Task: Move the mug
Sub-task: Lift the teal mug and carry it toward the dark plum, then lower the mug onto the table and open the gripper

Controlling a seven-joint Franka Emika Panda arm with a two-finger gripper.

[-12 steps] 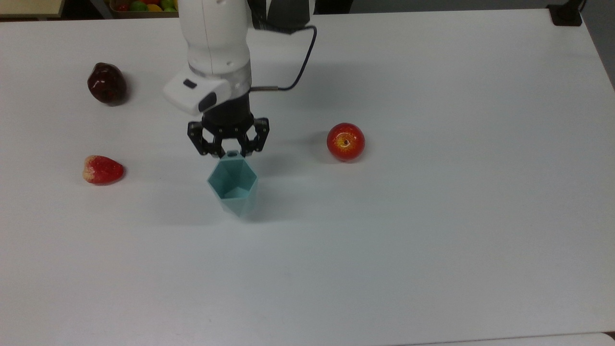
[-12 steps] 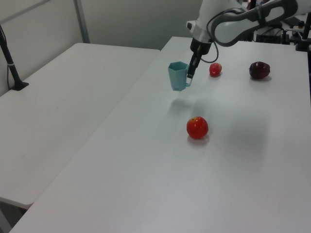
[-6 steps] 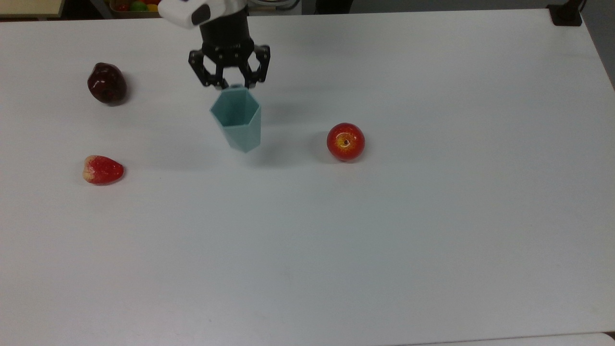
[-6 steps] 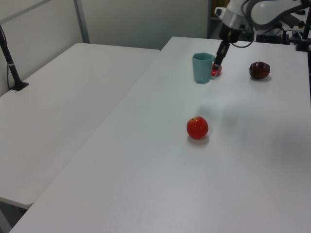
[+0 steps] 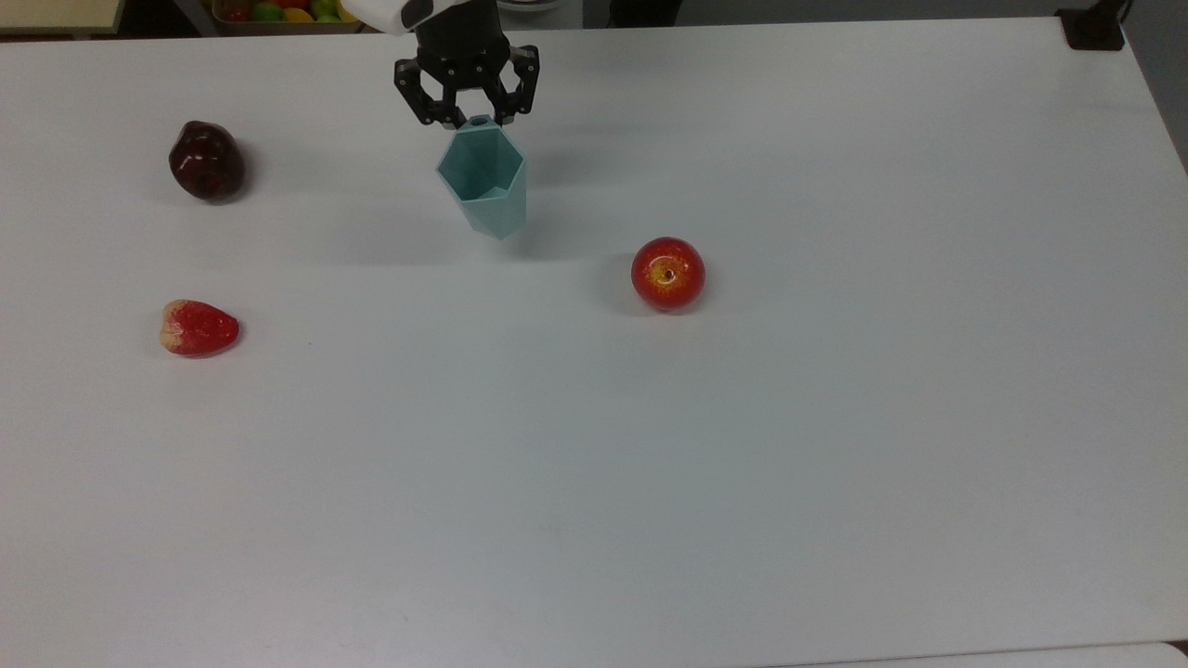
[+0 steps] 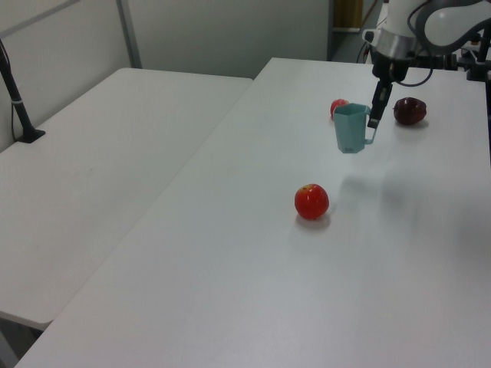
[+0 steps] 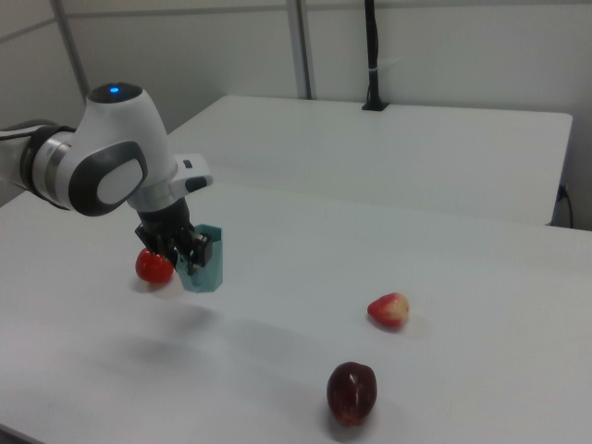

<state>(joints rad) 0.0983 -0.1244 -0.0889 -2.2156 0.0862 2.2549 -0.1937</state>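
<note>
Aloft, claw (image 5: pixel 479 118) grips empty mug (image 5: pixel 484 186) by handle.

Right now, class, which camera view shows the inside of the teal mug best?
The top view: it looks down into the mug, showing its hexagonal rim and inner floor, with the pincer on its handle. The left view shows the mug side-on, and the right view has the mug partly behind the pincer.

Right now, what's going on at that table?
The arm's claw is shut on the handle of the pale teal mug and holds it upright above the white table. A red apple, a strawberry-like red fruit and a dark red fruit lie apart on the table, none touching the mug.
</note>
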